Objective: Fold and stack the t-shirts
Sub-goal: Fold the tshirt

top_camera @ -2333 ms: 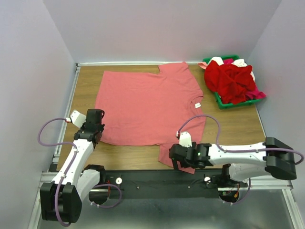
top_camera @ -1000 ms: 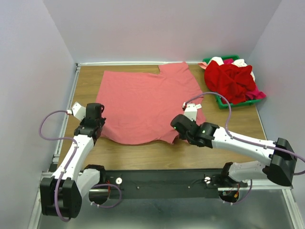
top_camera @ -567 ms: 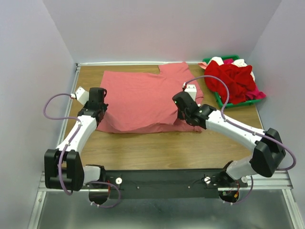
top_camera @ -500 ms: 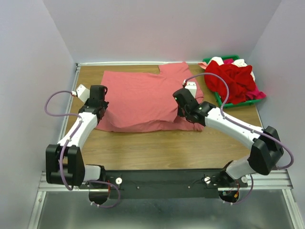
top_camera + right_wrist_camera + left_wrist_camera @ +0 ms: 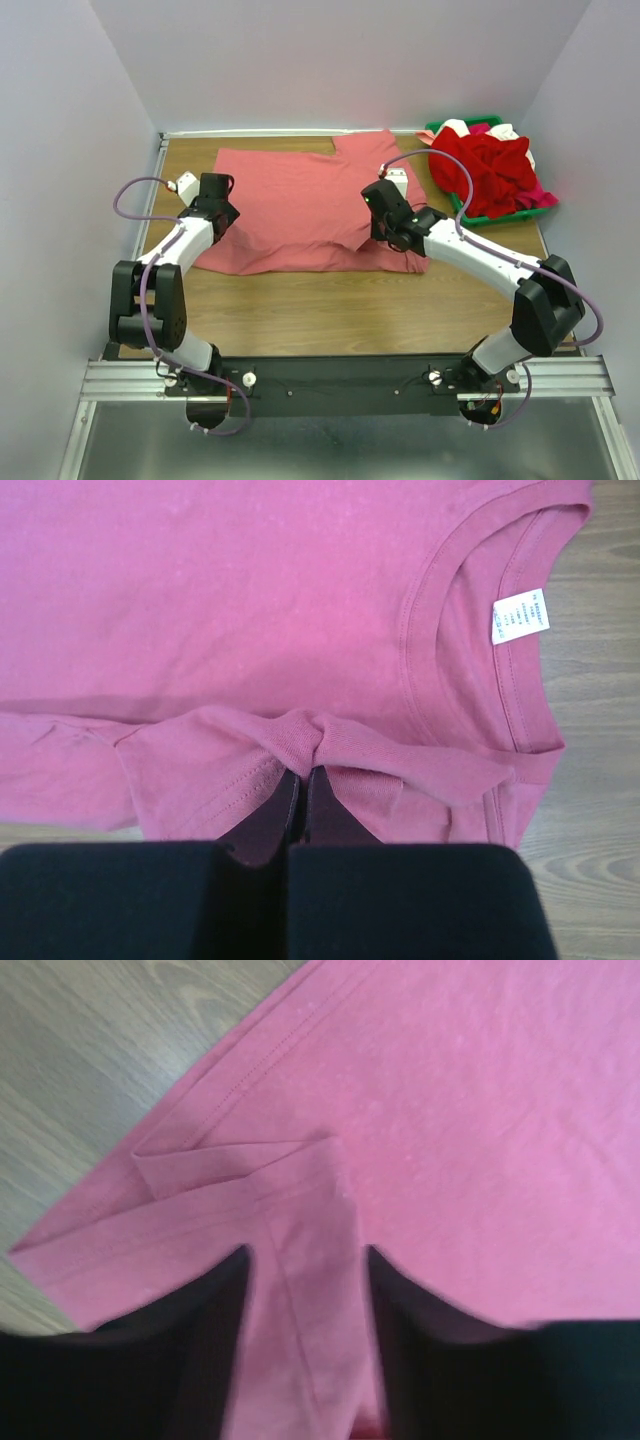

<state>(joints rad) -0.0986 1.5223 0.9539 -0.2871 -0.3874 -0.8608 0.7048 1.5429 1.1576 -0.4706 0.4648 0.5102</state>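
the pink t-shirt [image 5: 300, 205] lies spread across the middle of the desk [image 5: 330, 310], its near edge turned over onto itself, collar and white label [image 5: 522, 613] toward the right. it looks like light, limp jersey with no stiffness, so it should drape and bunch wherever it is pinched, and drag on wood rather than glide. the best holds are probably the hems and seams (double-stitched, thicker, less likely to slip out), one at each end of the folded edge so the cloth is taut between them.

the right end effector [image 5: 300, 798] is clamped on a gathered knot of fabric just below the collar. the left end effector [image 5: 305, 1340] has its fingers apart, straddling a strip of hem at the doubled-over corner without visibly pinching it.

the desk is bare wood grain, with open board in front of the shirt. a green bin [image 5: 468, 214] in the far right corner holds a heap of red garments [image 5: 490, 165], near the shirt's far sleeve. plain pale walls [image 5: 340, 60] close in on three sides.
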